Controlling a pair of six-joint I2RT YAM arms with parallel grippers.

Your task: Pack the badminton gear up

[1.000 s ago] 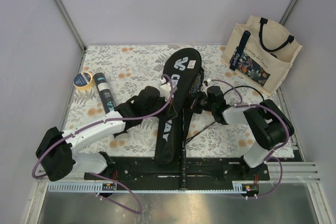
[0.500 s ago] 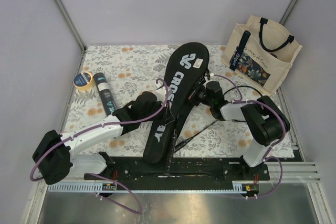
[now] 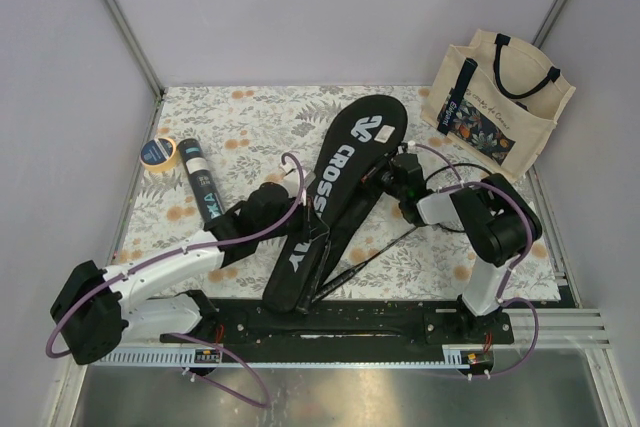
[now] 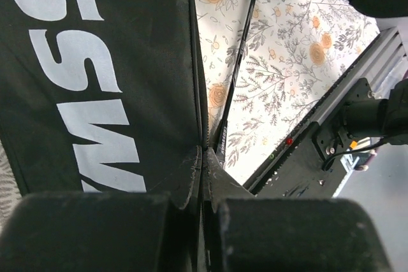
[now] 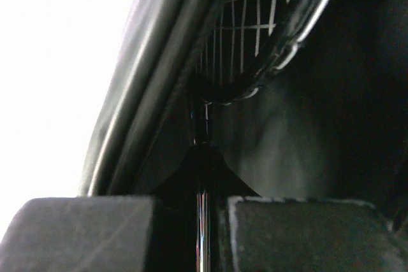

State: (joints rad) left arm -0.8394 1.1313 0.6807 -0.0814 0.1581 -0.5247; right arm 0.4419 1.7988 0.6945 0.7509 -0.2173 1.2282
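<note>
Mostly hidden: a thin black racket (image 5: 255, 23), its strung head tucked inside the long black racket-shaped bag (image 3: 340, 187) marked CROSSWAY, handle in sight. The right gripper (image 5: 203, 205) is clamped on its shaft at the bag's 3 o'clock edge. The left gripper (image 4: 203, 189) pinches the bag's seam near 6 o'clock. The bag lies mid-table, slanting from 1 o'clock to 7 o'clock.

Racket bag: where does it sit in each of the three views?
Top: racket bag lies diagonally mid-table, wide end toward the far right.
Left wrist: bag fills the left side, edge pinched in the left tool.
Right wrist: bag is the dark fabric around a racket.
Shared landmark: white lettering, in top and left wrist only.
</note>
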